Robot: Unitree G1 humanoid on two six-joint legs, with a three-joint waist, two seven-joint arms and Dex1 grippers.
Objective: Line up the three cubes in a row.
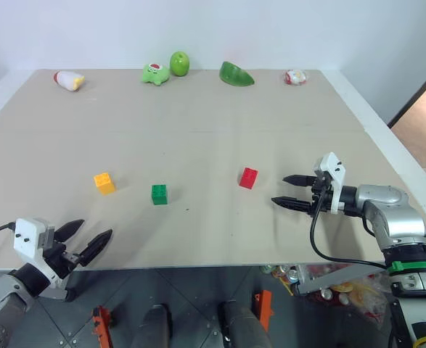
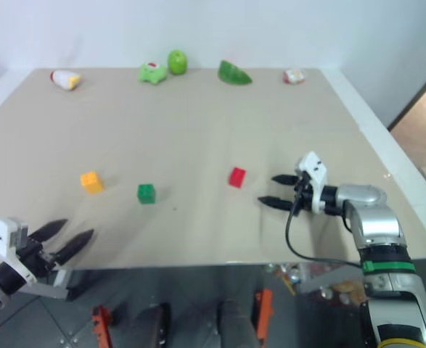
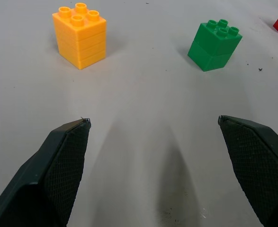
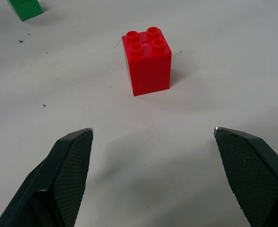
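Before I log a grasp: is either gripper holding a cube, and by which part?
Nothing is held. The right gripper is open, short of the red cube; the left gripper is open, short of the yellow cube and green cube.

Table (image 1: 198, 232): plain beige. Cubes: one yellow-orange (image 1: 104, 183), one green (image 1: 159, 194), one red (image 1: 248, 177). Left gripper (image 1: 89, 238) and right gripper (image 1: 291, 191): black fingers with a fine mesh texture on the pads (image 3: 67, 161), on white mounts. Far-edge toys: two white-and-red (image 1: 69, 80) (image 1: 295, 77), three green (image 1: 155, 74) (image 1: 179, 64) (image 1: 236, 74).
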